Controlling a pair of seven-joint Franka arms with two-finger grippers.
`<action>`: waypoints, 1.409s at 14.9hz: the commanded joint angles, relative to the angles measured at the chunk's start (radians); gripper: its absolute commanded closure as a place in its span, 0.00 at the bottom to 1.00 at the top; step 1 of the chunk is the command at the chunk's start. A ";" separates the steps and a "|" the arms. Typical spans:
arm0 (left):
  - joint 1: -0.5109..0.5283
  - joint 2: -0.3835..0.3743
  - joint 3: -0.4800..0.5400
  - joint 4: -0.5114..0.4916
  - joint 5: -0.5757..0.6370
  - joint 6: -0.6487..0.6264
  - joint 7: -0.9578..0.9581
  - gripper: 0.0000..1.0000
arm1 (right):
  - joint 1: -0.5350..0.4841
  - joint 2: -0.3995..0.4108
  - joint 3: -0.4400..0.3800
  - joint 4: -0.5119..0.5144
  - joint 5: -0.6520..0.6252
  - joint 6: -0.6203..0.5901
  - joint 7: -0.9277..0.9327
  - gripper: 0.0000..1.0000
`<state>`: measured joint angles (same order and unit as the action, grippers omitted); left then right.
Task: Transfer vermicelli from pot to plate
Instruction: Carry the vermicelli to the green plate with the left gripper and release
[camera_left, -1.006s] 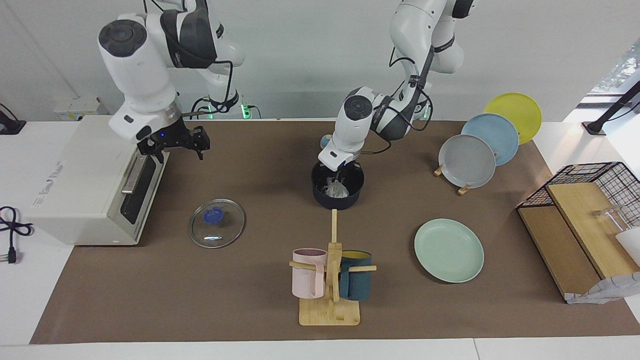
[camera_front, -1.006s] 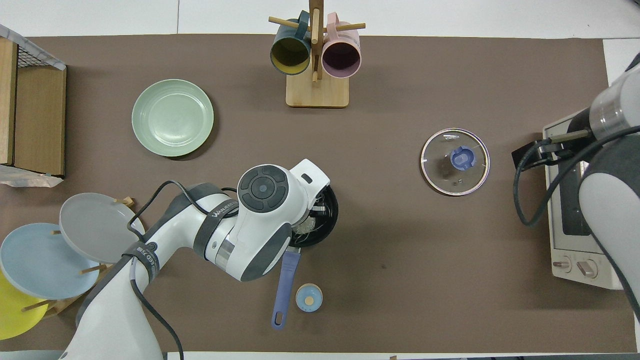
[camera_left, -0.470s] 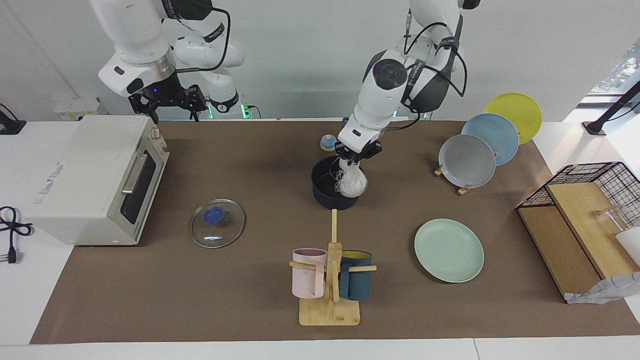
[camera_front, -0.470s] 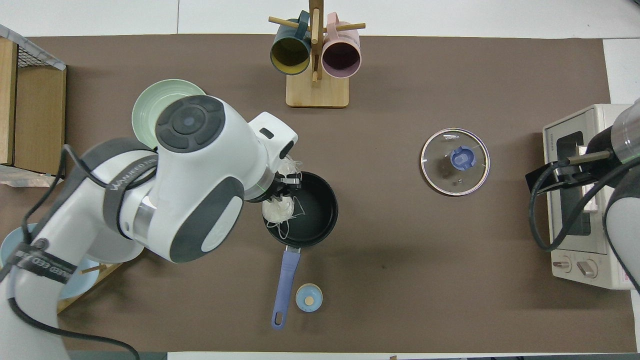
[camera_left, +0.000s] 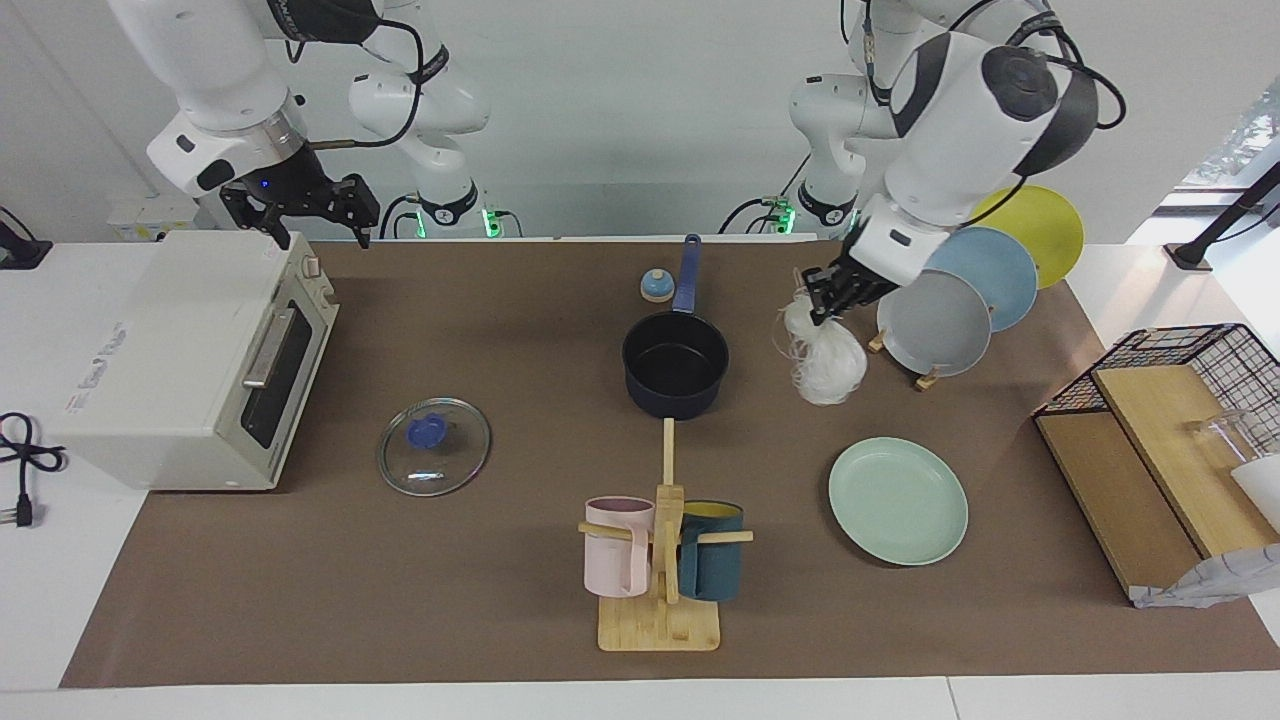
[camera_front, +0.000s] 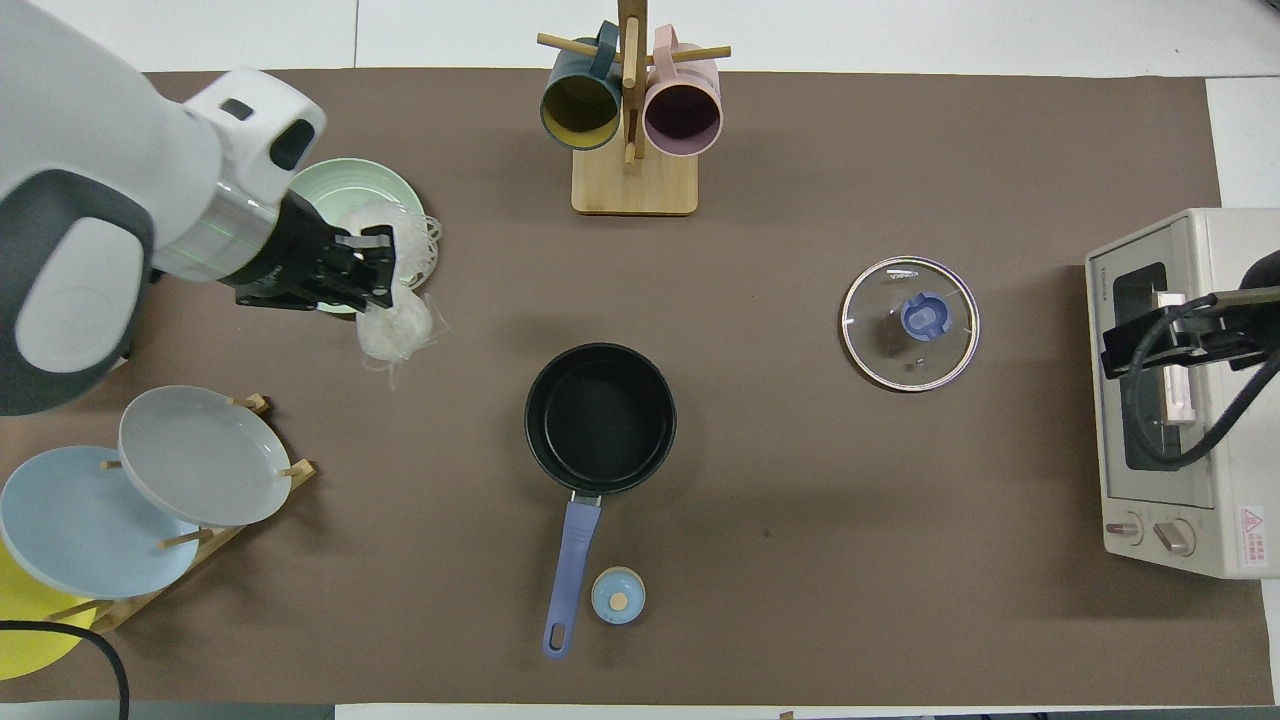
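While the left pincer (camera_left: 826, 297) hangs in the air with its fingertips pinched tight on the top of the vermicelli (camera_left: 826, 358), the noodles dangle below it as a pale, translucent whitish bundle: narrow and gathered at the grip, swelling into a rounded, glossy clump lower down, with a few thin loose strands looping out at the side. The bundle is clear of the tabletop (camera_left: 520, 300), over the brown mat between the pot (camera_left: 675, 368) and the pale green plate (camera_left: 897, 500); from overhead it shows at that plate's edge. The pot, dark navy with a black inside and a long blue handle pointing toward the robots, stands with nothing in it. The right pincer (camera_left: 300, 208) waits with its fingers spread wide, holding nothing, over the toaster oven (camera_left: 170, 350) at the right arm's end of the tabletop.
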<state>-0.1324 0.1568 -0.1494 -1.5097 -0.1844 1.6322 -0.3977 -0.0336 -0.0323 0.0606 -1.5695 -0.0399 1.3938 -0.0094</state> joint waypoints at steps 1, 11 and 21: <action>0.089 0.082 -0.009 0.046 -0.013 0.006 0.121 1.00 | -0.016 -0.004 0.016 -0.004 0.009 0.013 0.014 0.00; 0.145 0.283 -0.004 -0.013 0.137 0.332 0.376 1.00 | -0.014 -0.018 0.001 -0.020 0.012 -0.047 0.020 0.00; 0.128 0.287 -0.002 -0.076 0.160 0.427 0.441 0.00 | -0.014 -0.026 -0.012 -0.029 0.018 0.004 0.016 0.00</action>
<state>0.0046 0.4964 -0.1579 -1.5718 -0.0444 2.0897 0.0356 -0.0376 -0.0354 0.0517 -1.5701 -0.0399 1.3684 -0.0084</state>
